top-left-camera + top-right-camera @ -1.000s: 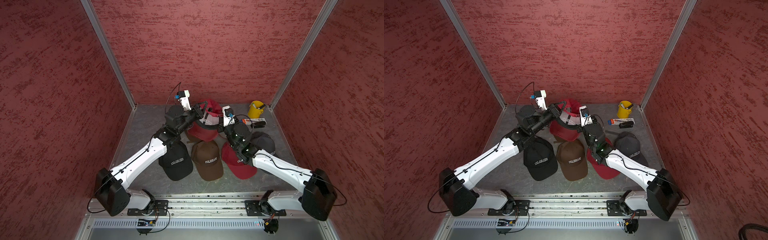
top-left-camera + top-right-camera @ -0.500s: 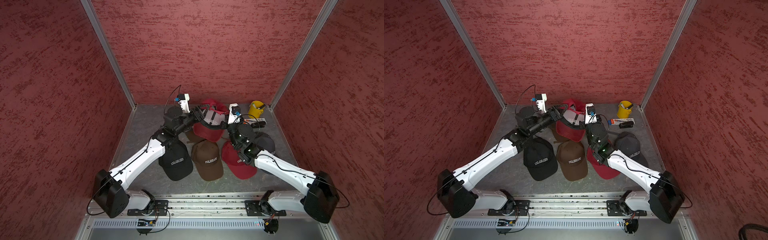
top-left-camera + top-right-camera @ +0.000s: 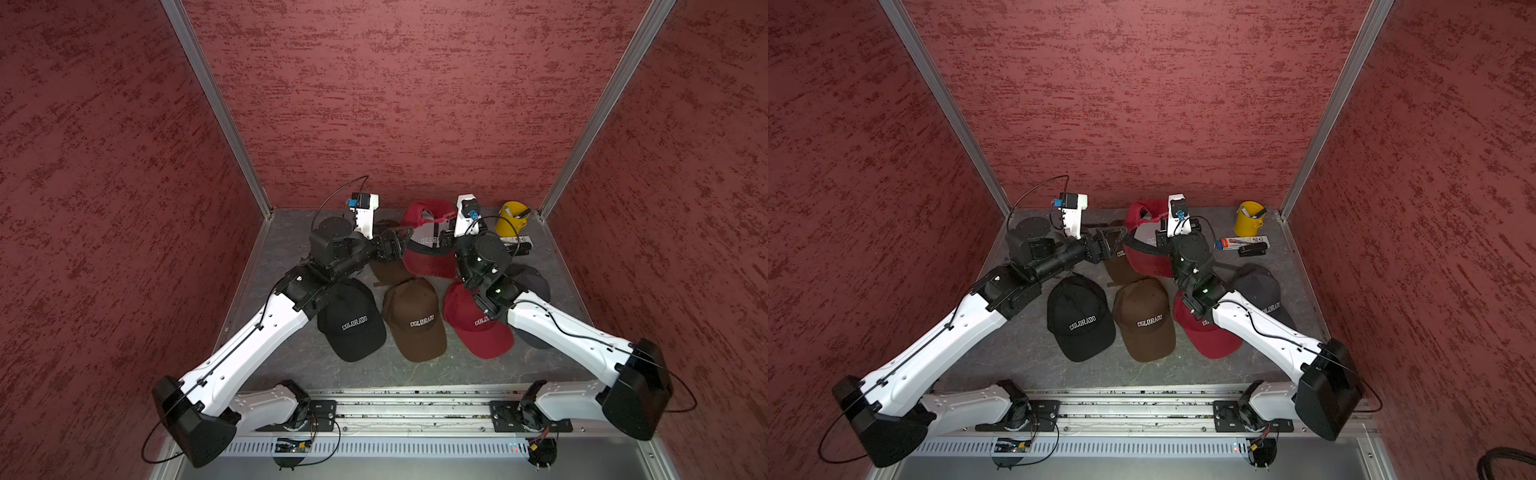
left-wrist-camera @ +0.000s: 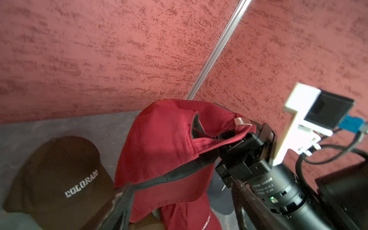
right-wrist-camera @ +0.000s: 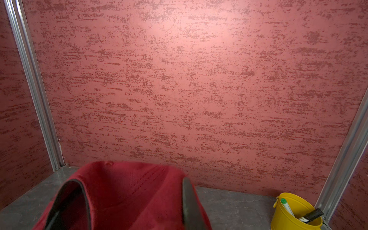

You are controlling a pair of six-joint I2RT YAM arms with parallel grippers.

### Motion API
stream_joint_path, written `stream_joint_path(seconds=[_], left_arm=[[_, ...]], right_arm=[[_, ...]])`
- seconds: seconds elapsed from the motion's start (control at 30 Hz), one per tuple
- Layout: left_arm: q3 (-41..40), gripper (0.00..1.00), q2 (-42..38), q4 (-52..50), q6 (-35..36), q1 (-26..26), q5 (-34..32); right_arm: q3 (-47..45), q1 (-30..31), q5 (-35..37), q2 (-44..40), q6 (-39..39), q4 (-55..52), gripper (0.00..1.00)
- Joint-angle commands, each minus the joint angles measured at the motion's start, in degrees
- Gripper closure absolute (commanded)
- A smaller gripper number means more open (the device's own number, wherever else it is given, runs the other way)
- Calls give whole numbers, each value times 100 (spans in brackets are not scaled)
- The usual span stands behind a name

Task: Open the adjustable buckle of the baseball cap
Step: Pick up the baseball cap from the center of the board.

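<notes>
The cap [image 3: 428, 258] hangs upper centre in both top views, strap [image 4: 211, 141] clenched by the right gripper [image 4: 231, 139], buckle [image 4: 240, 121] at its tips. The left gripper [image 3: 400, 237], jaws released, hovers just left; strap runs left-right

Both arms stretch forward, wrists angled toward each other. The left gripper [image 3: 1118, 240] has its jaws spread wide; the right gripper [image 4: 232, 137] is clamped tight on the red cap [image 4: 159, 139] at its strap.

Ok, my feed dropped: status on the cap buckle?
Left gripper open beside red cap. Right gripper shut on red cap by buckle, buckle state unclear. Brown cap underneath.
</notes>
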Motion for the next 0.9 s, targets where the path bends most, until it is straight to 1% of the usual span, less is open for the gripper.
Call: stream_joint_path(seconds=[0.0, 0.17, 0.3, 0.47, 0.63, 0.77, 0.87], left_arm=[[294, 20, -57, -271, 1385, -162, -328], [811, 17, 424, -597, 2542, -501, -202], [1003, 15, 798, -600, 3399, -805, -428], [1392, 15, 1223, -692, 4121, -917, -706], [1590, 23, 1484, -810, 4613, -907, -780], [1688, 33, 1661, -806, 4739, -874, -907], [1733, 37, 1781, -798, 4835, -870, -974]], right_arm=[[285, -8, -134, 25, 91, -243, 100], [323, -5, -296, 1, 185, -424, 99], [306, -4, -400, -63, 171, -547, 99], [244, -4, -586, -168, 135, -676, 98], [122, -4, -657, -304, 128, -679, 97], [84, -6, -817, -346, 59, -791, 97], [78, -6, -934, -358, 23, -881, 96]])
